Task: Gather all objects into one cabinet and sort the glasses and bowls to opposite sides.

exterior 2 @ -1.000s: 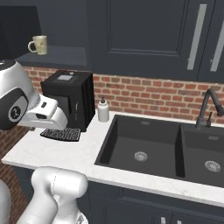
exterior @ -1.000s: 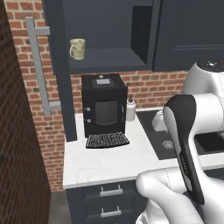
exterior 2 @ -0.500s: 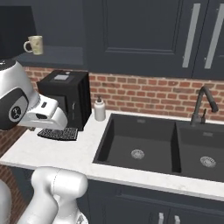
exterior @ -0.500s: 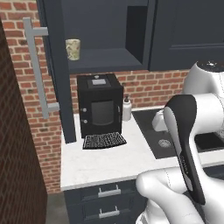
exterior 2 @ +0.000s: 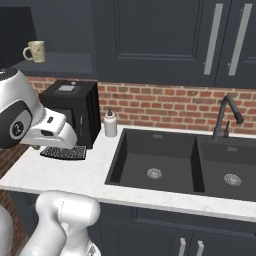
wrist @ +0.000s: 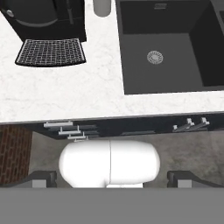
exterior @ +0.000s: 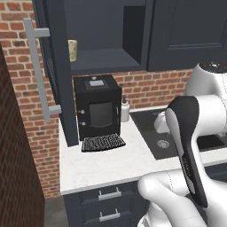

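A beige patterned mug [exterior: 72,50] stands at the left end of the dark shelf in the open navy wall cabinet [exterior: 111,62]; its handle shows in the right base view [exterior 2: 34,51]. The cabinet's tall door [exterior: 60,88] hangs open to the left, with its long grey bar handle [exterior: 34,71]. My gripper [wrist: 112,178] points down at the counter's front edge and the floor, well below the shelf. It is open, its dark fingertips [wrist: 41,177] wide apart with nothing between them. The bowls are out of view.
On the white counter [exterior: 102,164] stand a black coffee machine [exterior: 97,108] with a drip grate [exterior: 103,142], and a soap bottle [exterior 2: 110,124]. A black double sink [exterior 2: 155,160] with a faucet [exterior 2: 226,117] lies to the right. A brick wall [exterior: 17,168] closes the left side.
Both base views have shifted, so the base has driven. The mug, cabinet and counter things keep their places. The gripper stays open.
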